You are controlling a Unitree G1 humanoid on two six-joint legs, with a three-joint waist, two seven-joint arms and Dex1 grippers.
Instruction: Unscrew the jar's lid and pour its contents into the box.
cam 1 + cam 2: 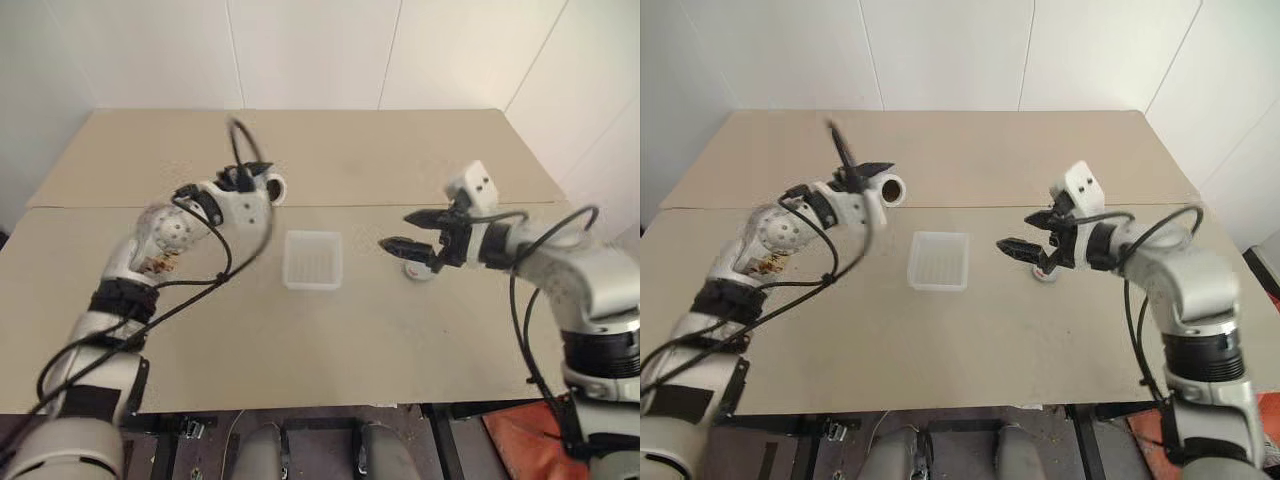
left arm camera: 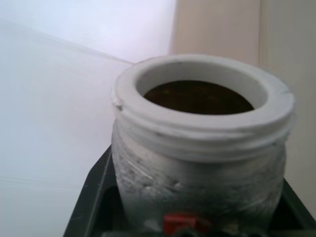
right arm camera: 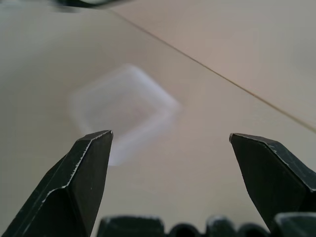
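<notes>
Two grippers flanked the box (image 1: 312,259) on the counter (image 1: 330,340): left gripper (image 1: 252,178) fingers pinching the open jar (image 1: 890,188) far-left of it, right gripper (image 1: 412,231) fingers spread above the lid (image 1: 1042,273). You needed the mouth over the box before tipping.

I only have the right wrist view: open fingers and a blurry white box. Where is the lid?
Observer: The lid lies on the table, just under the right gripper.
Operator: And the jar?
Observer: The left gripper grips the jar, raised above the table, left of the box.
Operator: Tipped yet?
Observer: Roughly on its side, mouth open, not over the box.
</notes>
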